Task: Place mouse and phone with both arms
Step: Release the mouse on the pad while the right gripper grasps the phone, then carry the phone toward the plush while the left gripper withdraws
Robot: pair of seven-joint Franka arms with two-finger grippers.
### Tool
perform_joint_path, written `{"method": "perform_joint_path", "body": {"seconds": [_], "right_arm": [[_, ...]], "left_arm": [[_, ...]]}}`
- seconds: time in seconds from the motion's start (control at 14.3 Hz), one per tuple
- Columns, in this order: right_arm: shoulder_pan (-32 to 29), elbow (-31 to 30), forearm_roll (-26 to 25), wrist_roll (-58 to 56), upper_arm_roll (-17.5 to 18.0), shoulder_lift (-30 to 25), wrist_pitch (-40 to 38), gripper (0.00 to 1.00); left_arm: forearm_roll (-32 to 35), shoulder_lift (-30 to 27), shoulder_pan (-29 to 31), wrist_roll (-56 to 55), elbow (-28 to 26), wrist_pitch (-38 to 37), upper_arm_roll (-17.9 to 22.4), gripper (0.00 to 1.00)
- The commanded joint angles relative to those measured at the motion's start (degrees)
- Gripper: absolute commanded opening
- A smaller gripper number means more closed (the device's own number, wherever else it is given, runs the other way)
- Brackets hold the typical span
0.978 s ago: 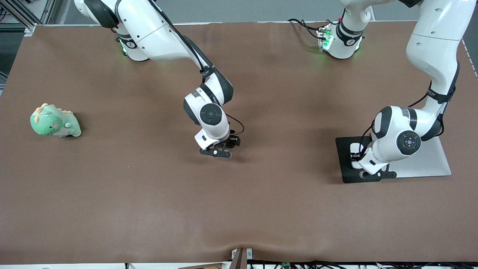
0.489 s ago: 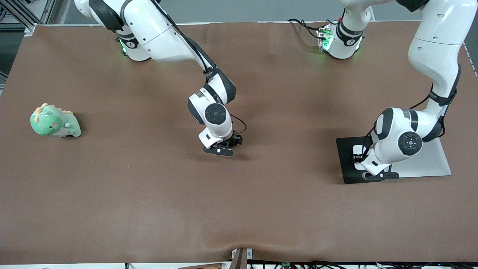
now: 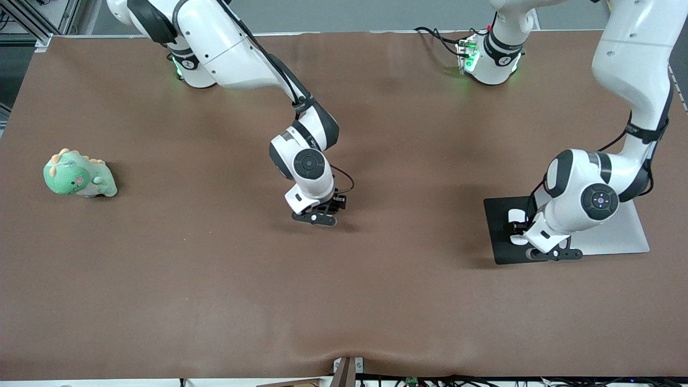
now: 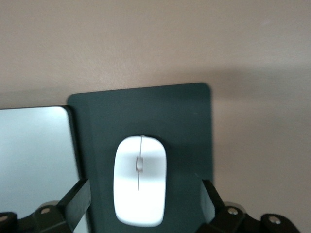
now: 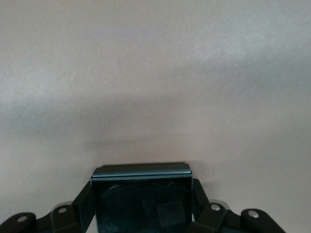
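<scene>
A: Left wrist view has the mouse [image 4: 140, 180] lying flat on the black pad [image 4: 184, 126], between the spread fingers [image 4: 74, 199] of the left claw [image 4: 141, 206], which touch neither flank. Nothing is held there; it sits open over the pad.

B: How would that shell handle?

A: Glossy white plastic, smooth oval, thin centre line with a small wheel. I'd judge it light, rigid and slippery. The long flanks are the place to pinch, since the domed top offers no purchase.

B: And the pad itself?

A: Matte, dark, flat, rounded corners. A pale grey slab [image 3: 618, 231] lies just beside it, toward the left arm's end of the tabletop [image 3: 215, 301].

B: The phone?

A: Right wrist view shows the phone [image 5: 142, 196] clamped between the right claw's [image 5: 142, 213] fingers by its two side edges. Black, glassy, nearly square. Stiff, probably light, likely to slide if the squeeze slackens and to scratch if set down hard.

B: Where is that from the pad?

A: Front view puts the right claw [image 3: 316, 215] low over bare brown cloth, well apart from the pad, toward the right arm's end. A green dinosaur toy [image 3: 78, 174] sits farther still that way.

B: The cloth?

A: Matte, slightly rippled.
</scene>
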Motion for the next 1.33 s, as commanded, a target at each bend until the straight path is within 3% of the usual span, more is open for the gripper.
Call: {"method": "perform_joint_path", "body": {"seconds": [0.0, 0.35, 0.49, 0.63, 0.91, 1.26], "right_arm": [[-2.68, -2.35, -0.87, -0.45, -0.02, -5.79, -3.68, 0.00], [-13.30, -10.51, -0.78, -7.29, 0.16, -18.89, -9.40, 0.00], [-17.44, -14.20, -0.78, -10.02, 0.16, -23.11, -9.41, 0.00], [-22.36, -17.98, -0.78, -15.98, 0.16, -26.46, -9.32, 0.00], [-31.76, -26.15, -0.78, -28.02, 0.16, -31.73, -8.88, 0.00], [-45.03, -30.13, -0.78, -46.12, 0.07, -32.01, -8.62, 0.00]], "left_arm": [[0.79, -7.18, 0.17, -0.19, 2.96, -10.20, -2.20, 1.00], [0.53, -10.09, 0.26, 0.16, 20.18, -32.96, -5.54, 1.00], [0.01, -11.93, 0.44, 0.34, 24.50, -38.61, -5.99, 1.00], [-3.41, -16.14, 0.70, 0.34, 24.60, -39.77, -5.38, 1.00], [-3.69, -21.69, 0.53, 0.25, 24.51, -41.97, -5.73, 1.00], [-6.06, -23.81, 0.97, 0.42, 24.34, -42.50, -5.12, 1.00]]}}
